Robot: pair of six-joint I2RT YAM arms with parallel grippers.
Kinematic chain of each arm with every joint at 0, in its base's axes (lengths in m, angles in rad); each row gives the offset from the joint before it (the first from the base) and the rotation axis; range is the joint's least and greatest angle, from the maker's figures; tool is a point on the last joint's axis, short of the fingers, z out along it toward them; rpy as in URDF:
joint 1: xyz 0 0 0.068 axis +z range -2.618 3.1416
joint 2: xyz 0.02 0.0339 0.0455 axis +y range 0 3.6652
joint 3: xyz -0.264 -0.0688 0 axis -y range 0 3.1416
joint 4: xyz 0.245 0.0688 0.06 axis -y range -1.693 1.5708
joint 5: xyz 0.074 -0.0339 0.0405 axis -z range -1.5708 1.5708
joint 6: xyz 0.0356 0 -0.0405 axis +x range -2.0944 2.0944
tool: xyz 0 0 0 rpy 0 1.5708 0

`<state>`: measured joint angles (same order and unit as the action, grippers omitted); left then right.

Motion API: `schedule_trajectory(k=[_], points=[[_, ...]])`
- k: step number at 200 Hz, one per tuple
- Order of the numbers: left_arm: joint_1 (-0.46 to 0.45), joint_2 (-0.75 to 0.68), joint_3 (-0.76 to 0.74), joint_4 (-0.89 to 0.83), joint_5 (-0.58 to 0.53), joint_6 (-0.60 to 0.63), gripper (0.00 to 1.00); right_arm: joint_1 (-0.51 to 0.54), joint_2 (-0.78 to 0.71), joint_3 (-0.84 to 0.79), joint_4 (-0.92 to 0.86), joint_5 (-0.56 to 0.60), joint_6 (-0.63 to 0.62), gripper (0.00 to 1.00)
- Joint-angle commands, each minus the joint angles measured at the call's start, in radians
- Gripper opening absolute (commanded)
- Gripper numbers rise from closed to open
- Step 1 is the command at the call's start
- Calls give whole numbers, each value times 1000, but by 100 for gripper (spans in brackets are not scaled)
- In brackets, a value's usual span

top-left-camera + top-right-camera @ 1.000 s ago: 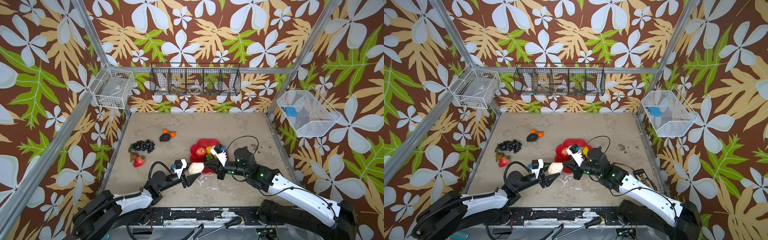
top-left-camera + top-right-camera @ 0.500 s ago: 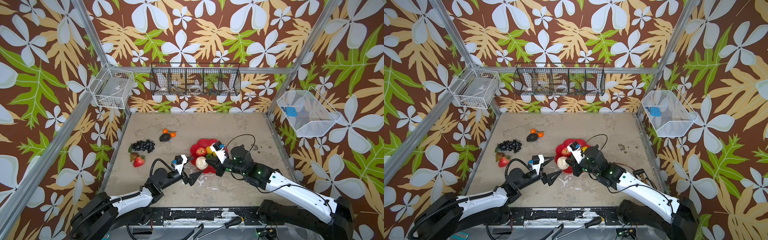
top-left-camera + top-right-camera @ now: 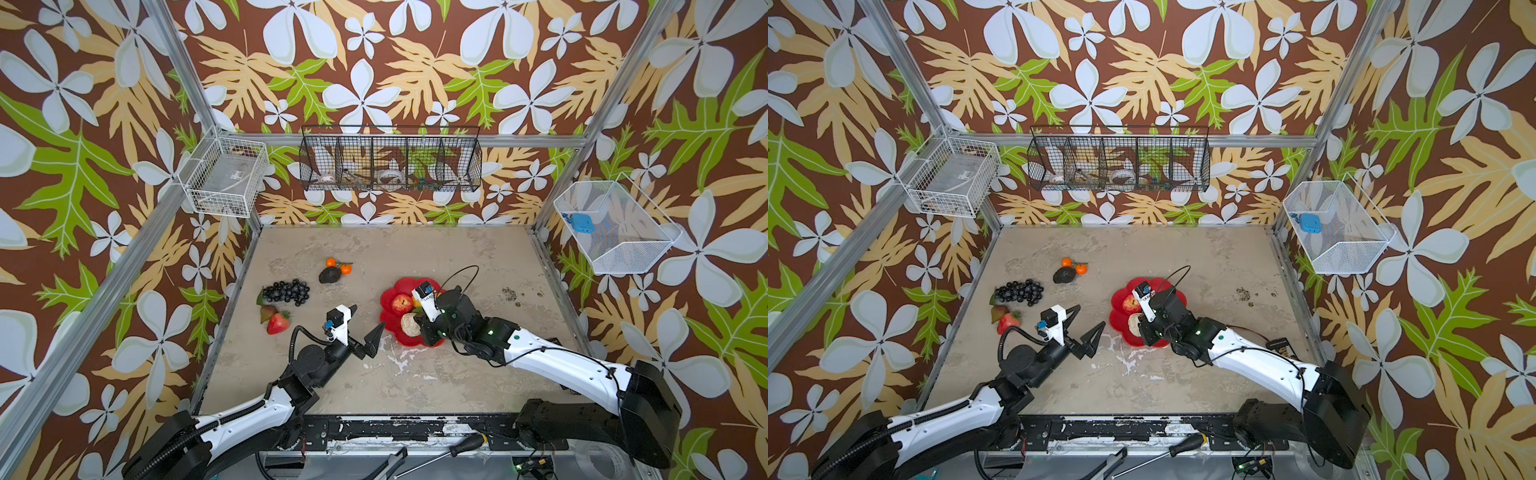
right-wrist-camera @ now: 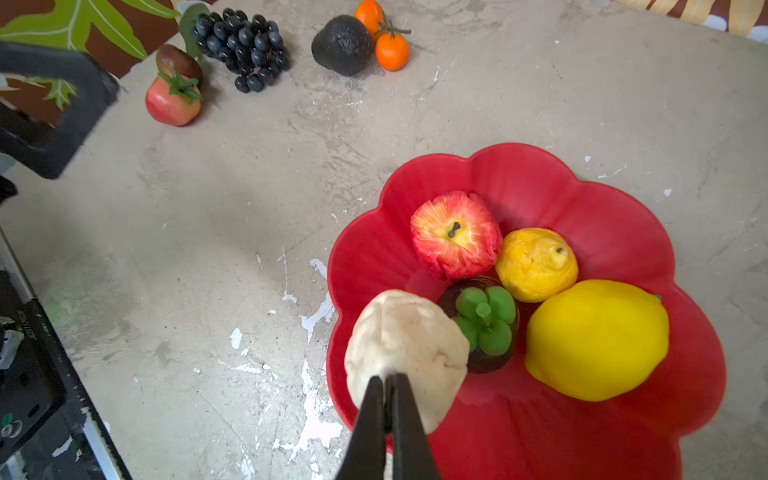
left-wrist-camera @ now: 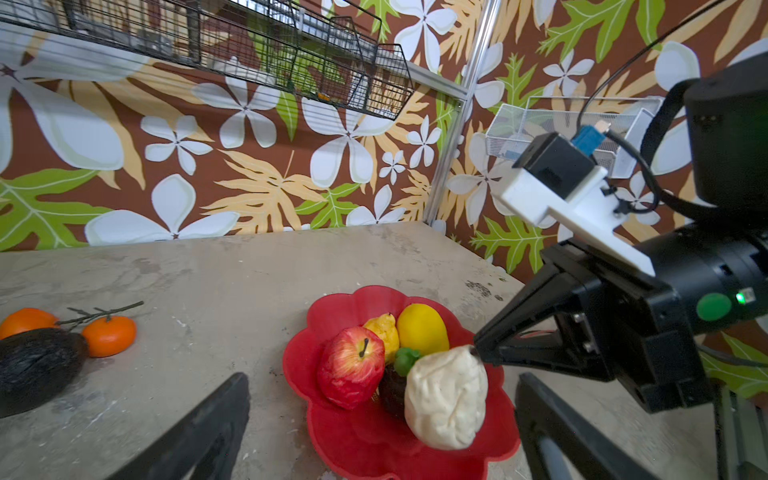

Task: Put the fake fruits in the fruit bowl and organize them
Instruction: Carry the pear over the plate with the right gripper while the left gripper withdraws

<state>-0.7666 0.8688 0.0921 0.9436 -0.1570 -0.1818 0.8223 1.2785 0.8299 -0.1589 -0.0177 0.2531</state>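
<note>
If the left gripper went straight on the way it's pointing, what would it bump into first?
Can't say for sure, as its height is unclear. The red fruit bowl lies right ahead of the open left gripper, and the right gripper is over the bowl.

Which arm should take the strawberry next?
Left. The left gripper is open, empty and nearer the strawberry; the right gripper is shut, tips against the cream piece in the fruit bowl.
</note>
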Motion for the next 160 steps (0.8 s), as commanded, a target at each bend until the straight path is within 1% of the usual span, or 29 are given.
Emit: schedule_trajectory(k=[1,63,105,160], points=[[1,-1,-6,10,-72,4,100,0,33,16,36,16,5,0],[1,6,-7,12,-84,1,100,0,103,34,77,3,-5,0],[1,1,-11,14,-93,-2,100,1,160,71,71,27,-31,0],[1,-2,-12,17,-92,-5,100,34,242,125,58,114,-44,0]])
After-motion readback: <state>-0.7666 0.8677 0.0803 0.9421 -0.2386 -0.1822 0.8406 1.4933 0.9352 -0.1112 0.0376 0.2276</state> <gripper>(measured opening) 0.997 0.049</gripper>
